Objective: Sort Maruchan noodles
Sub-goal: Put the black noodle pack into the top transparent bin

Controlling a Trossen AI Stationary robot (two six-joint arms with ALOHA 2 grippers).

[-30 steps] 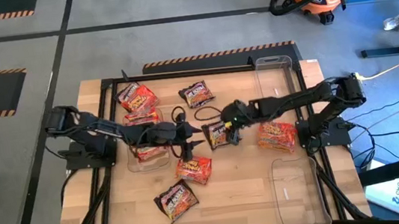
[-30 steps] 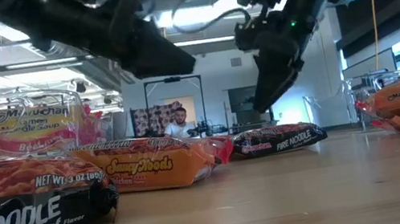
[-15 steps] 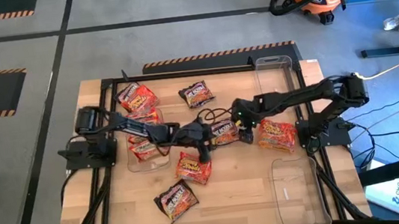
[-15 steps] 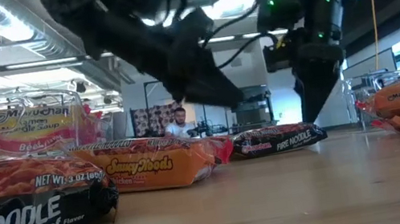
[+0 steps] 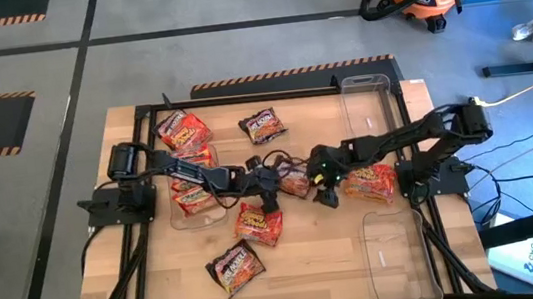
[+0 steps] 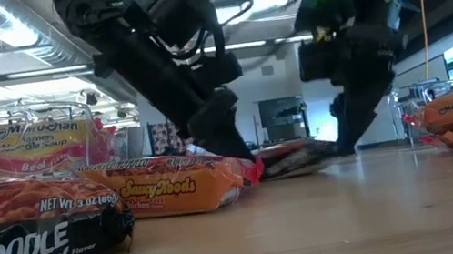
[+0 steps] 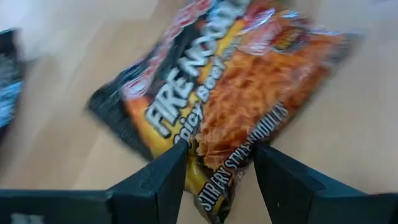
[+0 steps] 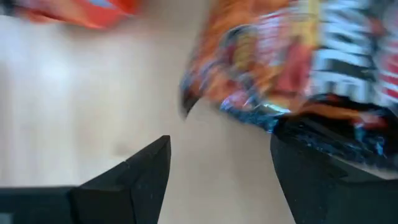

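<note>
Both of your grippers, left and right, hover jaws apart around the centre Fire Noodle packet; next, close one on it.

Even, bright overhead light on the desk in the high view; soft, short shadows. Low view backlit: ceiling strip lights glare, arms read as silhouettes. Both wrist views motion-blurred; the Fire Noodle packet smeared, print barely legible only in the right one.
</note>
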